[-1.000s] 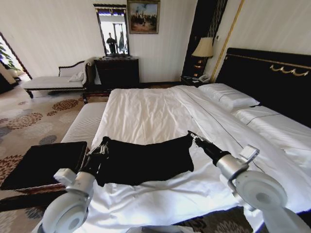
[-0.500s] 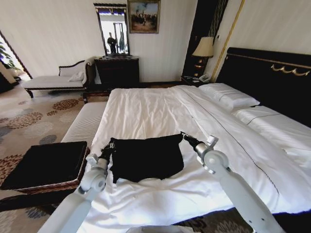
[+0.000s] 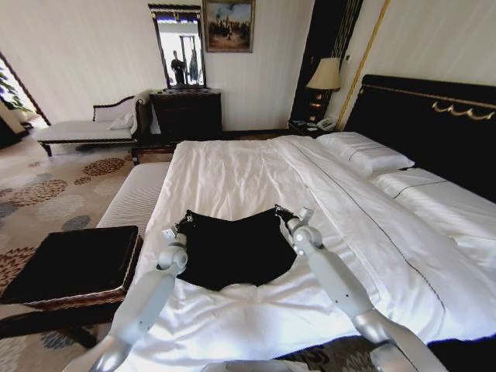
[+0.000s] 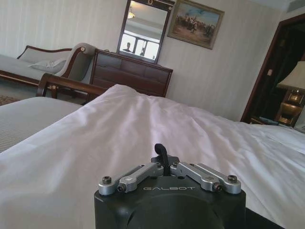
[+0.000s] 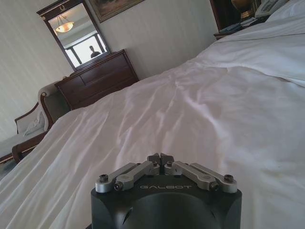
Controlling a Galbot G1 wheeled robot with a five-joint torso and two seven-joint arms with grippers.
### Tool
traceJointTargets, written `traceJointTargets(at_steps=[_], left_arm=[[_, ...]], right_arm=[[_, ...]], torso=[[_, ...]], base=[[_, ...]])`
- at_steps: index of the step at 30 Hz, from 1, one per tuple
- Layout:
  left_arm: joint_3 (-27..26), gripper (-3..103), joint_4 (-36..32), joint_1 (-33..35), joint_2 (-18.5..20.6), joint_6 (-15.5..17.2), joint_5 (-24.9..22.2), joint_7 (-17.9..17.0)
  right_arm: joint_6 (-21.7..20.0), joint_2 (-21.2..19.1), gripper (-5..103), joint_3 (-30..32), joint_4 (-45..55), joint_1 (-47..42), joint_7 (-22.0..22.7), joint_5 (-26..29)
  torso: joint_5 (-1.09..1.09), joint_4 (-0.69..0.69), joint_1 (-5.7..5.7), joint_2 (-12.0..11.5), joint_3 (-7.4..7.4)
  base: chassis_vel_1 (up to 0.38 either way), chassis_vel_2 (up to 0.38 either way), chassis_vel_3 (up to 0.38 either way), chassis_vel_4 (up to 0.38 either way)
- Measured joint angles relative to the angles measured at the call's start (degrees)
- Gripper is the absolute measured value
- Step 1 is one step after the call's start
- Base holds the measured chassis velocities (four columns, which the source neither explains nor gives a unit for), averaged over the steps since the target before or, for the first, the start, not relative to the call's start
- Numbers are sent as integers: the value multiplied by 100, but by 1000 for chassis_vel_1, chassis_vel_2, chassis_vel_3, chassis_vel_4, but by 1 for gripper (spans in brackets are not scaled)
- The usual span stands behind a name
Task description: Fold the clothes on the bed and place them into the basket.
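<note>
The clothes point(image 3: 232, 252), a black T-shirt, lie in a bunched, roughly square shape on the white duvet of the bed point(image 3: 232, 167), near its foot. My left gripper point(image 3: 184, 222) is shut on the shirt's far left corner. In the left wrist view a tab of black fabric sticks up between the closed fingers of the left gripper point(image 4: 162, 163). At the far right corner my right gripper point(image 3: 281, 214) is shut on the fabric; the right wrist view shows the right gripper point(image 5: 160, 158) closed just above the duvet. The basket point(image 3: 85, 297), brown wicker with black lining, stands left of the bed.
A striped white bench point(image 3: 136, 198) runs along the bed's left side beyond the basket. Pillows point(image 3: 364, 155) and the black headboard point(image 3: 434, 128) are at the right. A dresser point(image 3: 186, 115), a chaise point(image 3: 81, 130) and a lamp point(image 3: 324, 77) line the far wall.
Both arms have stretched out away from me and drawn closer together, carrying the shirt's held edge farther onto the bed. The shirt now looks narrower and more bunched.
</note>
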Motion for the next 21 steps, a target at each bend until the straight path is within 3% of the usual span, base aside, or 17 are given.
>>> traceJointTargets(at_steps=[7, 21], left_arm=[[-43, 1, 27, 33, -70, -127, 58, 52], [-700, 1, -1291, 1830, 94, -678, 413, 174]], right_arm=[[87, -16, 0, -20, 1, -153, -79, -259], [448, -144, 0, 707, 1508, -2263, -291, -1552]], torso=[[2, -6, -2, 2, -2], [1, -3, -4, 3, -3]], base=[[0, 0, 0, 0], [0, 0, 0, 0]])
